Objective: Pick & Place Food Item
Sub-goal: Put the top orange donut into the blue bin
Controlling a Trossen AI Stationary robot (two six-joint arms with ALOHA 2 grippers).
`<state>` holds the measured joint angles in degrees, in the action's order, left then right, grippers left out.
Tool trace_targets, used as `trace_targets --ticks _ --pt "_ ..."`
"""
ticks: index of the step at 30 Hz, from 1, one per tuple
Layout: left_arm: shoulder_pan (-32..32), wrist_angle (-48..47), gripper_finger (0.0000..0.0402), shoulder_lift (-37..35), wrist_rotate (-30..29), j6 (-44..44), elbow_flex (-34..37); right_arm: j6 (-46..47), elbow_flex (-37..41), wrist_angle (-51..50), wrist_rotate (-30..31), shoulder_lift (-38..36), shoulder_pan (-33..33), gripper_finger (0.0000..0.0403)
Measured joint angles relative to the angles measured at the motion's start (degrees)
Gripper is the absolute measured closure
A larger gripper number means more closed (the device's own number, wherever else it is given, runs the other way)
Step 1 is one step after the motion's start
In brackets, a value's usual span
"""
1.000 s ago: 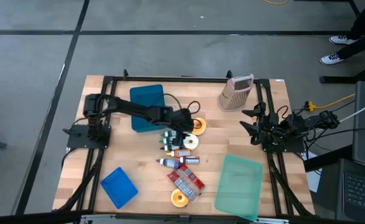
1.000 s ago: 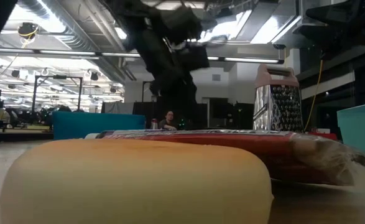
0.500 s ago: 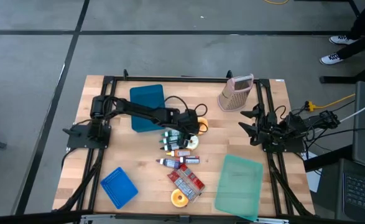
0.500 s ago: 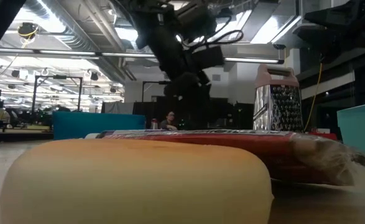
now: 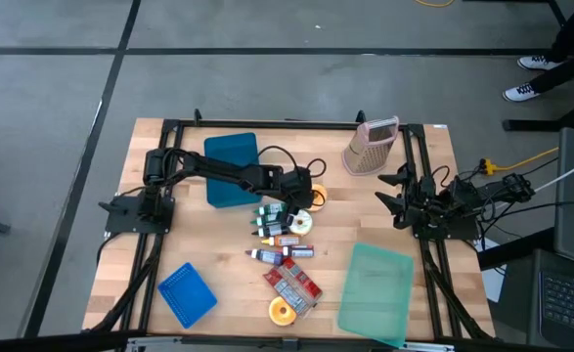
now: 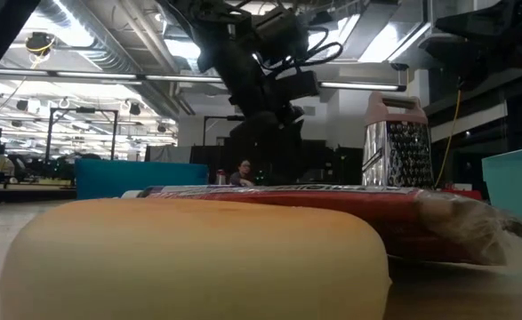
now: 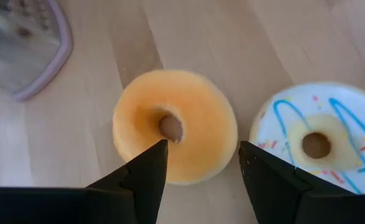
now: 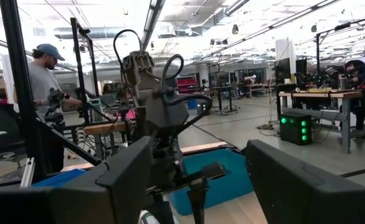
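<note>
An orange doughnut (image 7: 175, 134) lies flat on the wooden table (image 5: 169, 244), right of centre, and shows in the high view as the orange doughnut (image 5: 316, 197). A white-iced doughnut (image 7: 319, 140) with blue stripes lies flat beside it. My left gripper (image 7: 201, 149) is open and slants down over the orange doughnut, one fingertip over its hole and the other past its rim. No touch shows. In the high view my left gripper (image 5: 304, 192) covers part of that doughnut. My right gripper (image 8: 198, 180) waits open at the table's right edge (image 5: 392, 196).
Several small bottles (image 5: 272, 230) lie beside the doughnuts. Nearer the front lie a red packet (image 5: 292, 284) and a third doughnut (image 5: 284, 311). A grater (image 5: 370, 147) stands at the far right. A teal bin (image 5: 231, 168), a blue tray (image 5: 187, 293) and a green bin (image 5: 376, 288) lie around.
My left gripper has moved a little toward the table's right edge, onto the spot above the orange doughnut, and has rolled about its own pointing line. Its fingers stay open. The doughnuts have not moved.
</note>
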<state>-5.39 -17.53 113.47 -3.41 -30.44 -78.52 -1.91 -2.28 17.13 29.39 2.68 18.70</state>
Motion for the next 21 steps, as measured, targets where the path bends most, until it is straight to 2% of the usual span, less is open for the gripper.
trace_targets --ticks 4,21 --pt "0.0 1.0 0.0208 0.0 1.7 -0.7 0.0 -0.2 0.0 0.0 0.0 0.0 0.0 0.0149" --pt "-0.8 6.0 0.0208 4.6 1.0 -6.9 0.0 -0.2 0.0 0.0 0.2 0.0 0.0 0.0149"
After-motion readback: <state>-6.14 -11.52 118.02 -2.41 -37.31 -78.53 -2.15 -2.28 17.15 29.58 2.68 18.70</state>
